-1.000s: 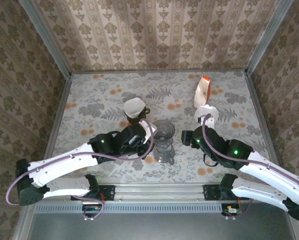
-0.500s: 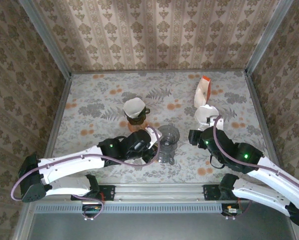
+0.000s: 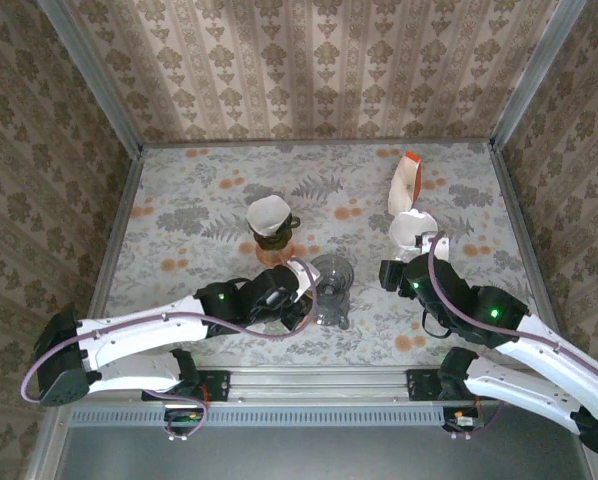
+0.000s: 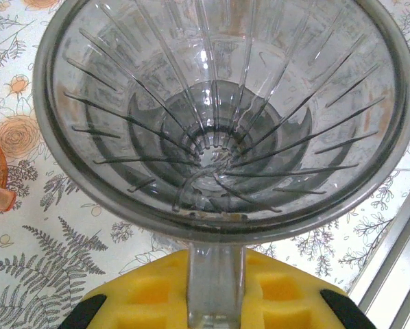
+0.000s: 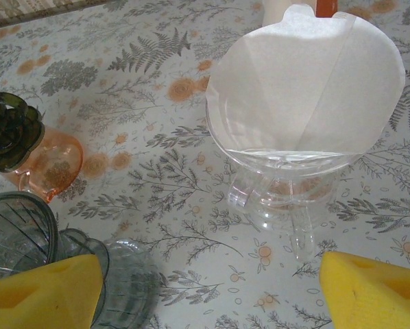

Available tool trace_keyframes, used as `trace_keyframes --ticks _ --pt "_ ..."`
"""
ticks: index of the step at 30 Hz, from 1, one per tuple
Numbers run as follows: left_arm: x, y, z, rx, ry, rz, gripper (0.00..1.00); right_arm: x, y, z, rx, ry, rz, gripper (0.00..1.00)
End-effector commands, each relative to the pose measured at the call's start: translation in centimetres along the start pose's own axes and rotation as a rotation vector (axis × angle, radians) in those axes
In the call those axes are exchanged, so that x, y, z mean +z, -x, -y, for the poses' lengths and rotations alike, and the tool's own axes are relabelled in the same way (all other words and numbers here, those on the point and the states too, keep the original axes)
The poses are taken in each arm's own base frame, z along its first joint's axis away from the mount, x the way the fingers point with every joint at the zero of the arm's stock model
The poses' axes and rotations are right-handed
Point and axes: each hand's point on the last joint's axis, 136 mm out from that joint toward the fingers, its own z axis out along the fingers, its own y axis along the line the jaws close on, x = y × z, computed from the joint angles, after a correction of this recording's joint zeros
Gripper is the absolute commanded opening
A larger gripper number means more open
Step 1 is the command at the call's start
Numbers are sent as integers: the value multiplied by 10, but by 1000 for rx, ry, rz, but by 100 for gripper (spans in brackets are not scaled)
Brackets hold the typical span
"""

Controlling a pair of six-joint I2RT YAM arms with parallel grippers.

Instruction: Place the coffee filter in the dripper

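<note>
**A:** What could go wrong from here?

**B:** The coffee filter [image 5: 304, 82] is thin paper standing in a clear glass holder [image 5: 280, 178] on the bench [image 5: 123, 82]. A pinch too deep could crumple it or tip the holder. The smoked-glass dripper [image 4: 219, 123] is held only by its handle [image 4: 215, 281], so it might twist when paper is pressed in.

**A:** And the grippers?

**B:** The left gripper [image 4: 215, 301] is clamped on that handle, with yellow pads [image 4: 280, 301] either side, and the dripper is empty. The right gripper [image 5: 208, 288] is spread wide, holds nothing, and faces the filter, near but apart
</note>
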Motion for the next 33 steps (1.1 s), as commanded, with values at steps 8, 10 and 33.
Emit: trace_keyframes --ticks 8,10,33 --pt "-7 4 11 8 -45 56 17 -5 5 7 -7 -23 15 84" --pt "-8 5 13 10 -50 60 26 -4 4 8 -5 -26 14 84" --pt "-114 78 -17 -120 25 476 100 -1 9 -21 -44 99 13 85"
